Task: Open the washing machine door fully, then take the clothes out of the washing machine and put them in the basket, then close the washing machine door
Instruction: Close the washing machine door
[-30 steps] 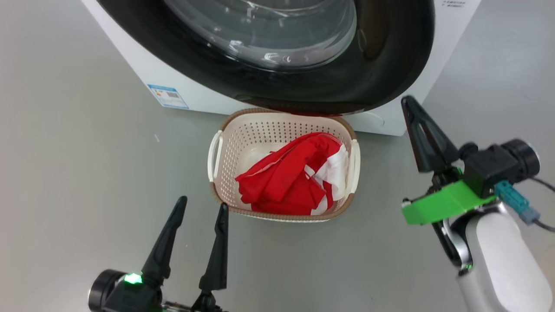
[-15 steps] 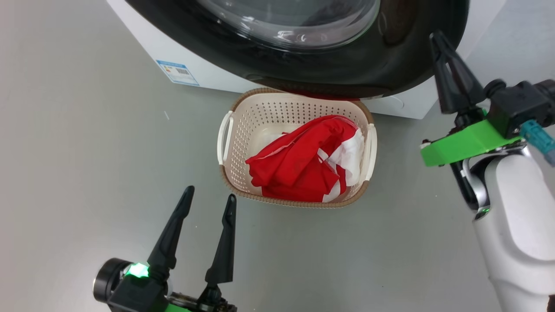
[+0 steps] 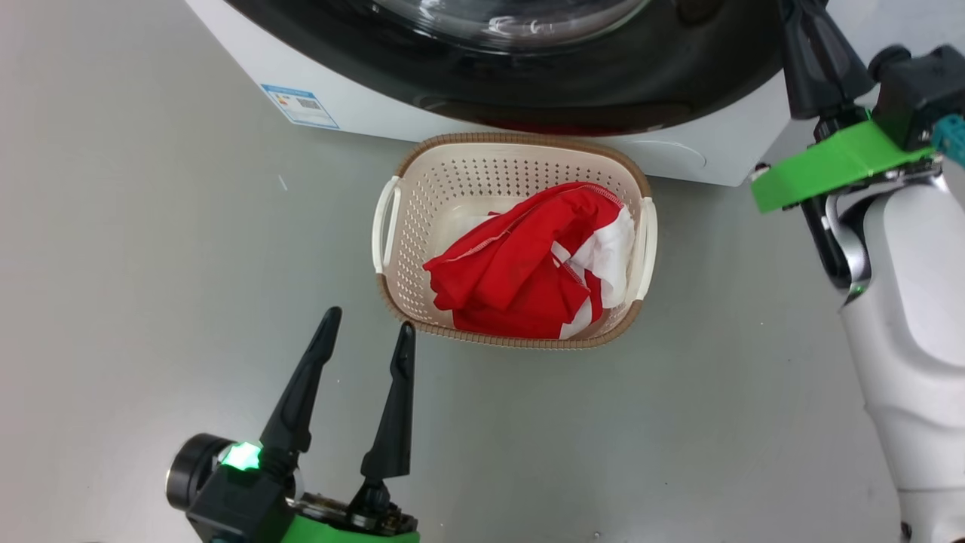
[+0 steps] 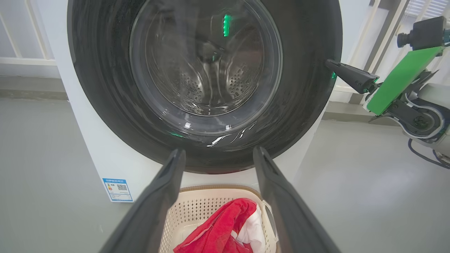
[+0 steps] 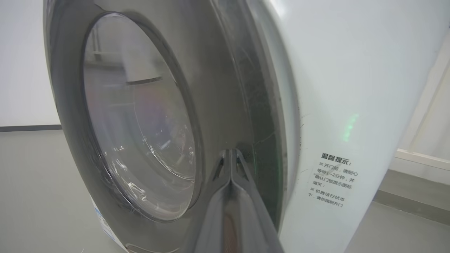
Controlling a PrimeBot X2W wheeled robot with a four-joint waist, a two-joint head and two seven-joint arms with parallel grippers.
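Clothes (image 3: pixel 520 271): red-white heap in basket (image 3: pixel 520 138), on floor before washing machine (image 3: pixel 354 109). Door (image 4: pixel 302 88): across drum. Left gripper (image 3: pixel 369 323): jaws spread, empty. Right gripper (image 5: pixel 231 156): jaws pressed together at door rim.

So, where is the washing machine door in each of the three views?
Head view: the door runs along the top edge.
Left wrist view: door spans the upper centre.
Right wrist view: door at left, seen from the side.
Shared landmark: the white washer body behind it.
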